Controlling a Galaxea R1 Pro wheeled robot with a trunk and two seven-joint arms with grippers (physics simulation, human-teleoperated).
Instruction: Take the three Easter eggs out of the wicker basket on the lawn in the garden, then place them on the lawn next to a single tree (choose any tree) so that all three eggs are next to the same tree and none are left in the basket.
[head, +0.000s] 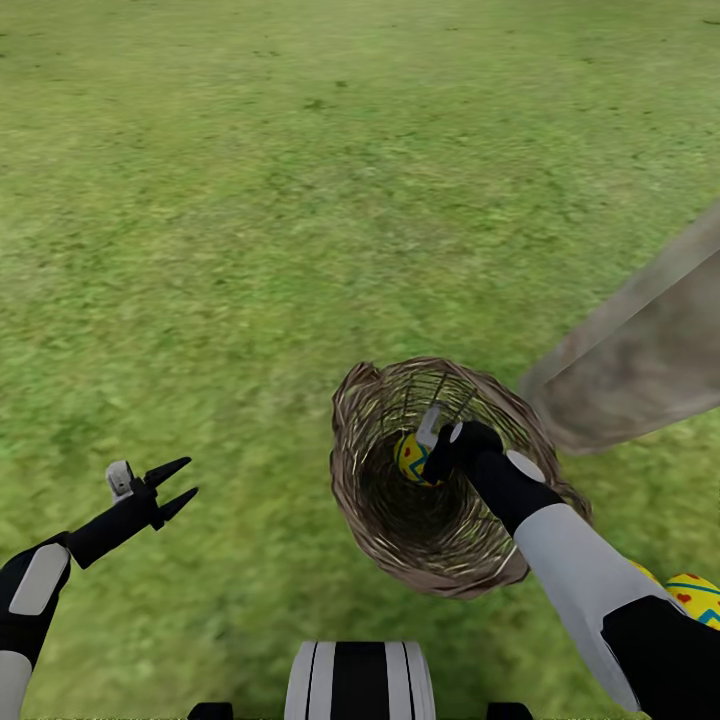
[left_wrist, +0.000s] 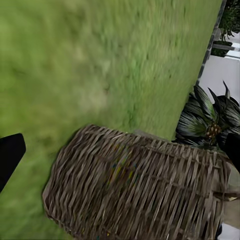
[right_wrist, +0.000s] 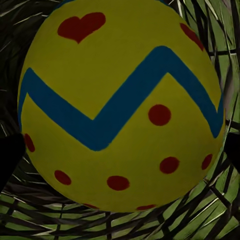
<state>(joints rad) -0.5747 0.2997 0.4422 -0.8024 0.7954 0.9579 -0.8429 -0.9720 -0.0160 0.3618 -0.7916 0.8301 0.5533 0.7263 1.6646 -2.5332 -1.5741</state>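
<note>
Grass (head: 300, 200) spreads everywhere, with the left gripper (head: 172, 487) spread empty above it, one basket (head: 440, 480) where the right gripper (head: 432, 455) is open around one egg (head: 410, 458), one trunk (head: 640, 360) beside it, and a second egg (head: 697, 595) lying rightmost.

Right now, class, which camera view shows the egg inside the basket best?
The right wrist view: the egg looms close, zigzag and dots clear. The head view shows it small, inside the basket, partly behind the right gripper. The left wrist view gives only faint colour through the weave.
</note>
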